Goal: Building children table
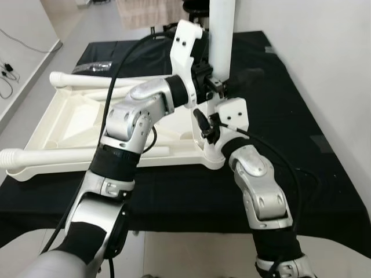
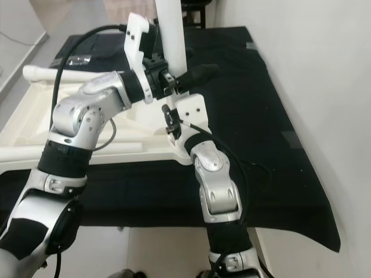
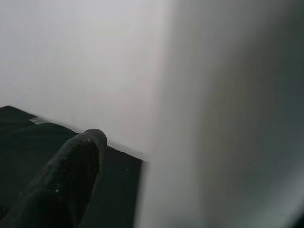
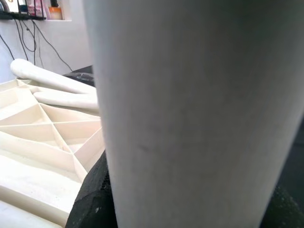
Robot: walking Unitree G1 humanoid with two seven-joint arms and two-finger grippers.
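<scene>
I had the right gripper clamped and the left gripper (image 1: 232, 78) open round the upright leg (image 1: 222, 35) at the upturned tabletop (image 1: 69, 124) corner; next move I figured was twisting it home

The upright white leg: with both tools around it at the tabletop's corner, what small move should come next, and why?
Probably a short twist or push down into the corner socket. The white leg stands upright at the near right corner of the upturned tabletop, the left tool around it higher up and the right tool near its base. Whether it is fully seated cannot be seen.
</scene>
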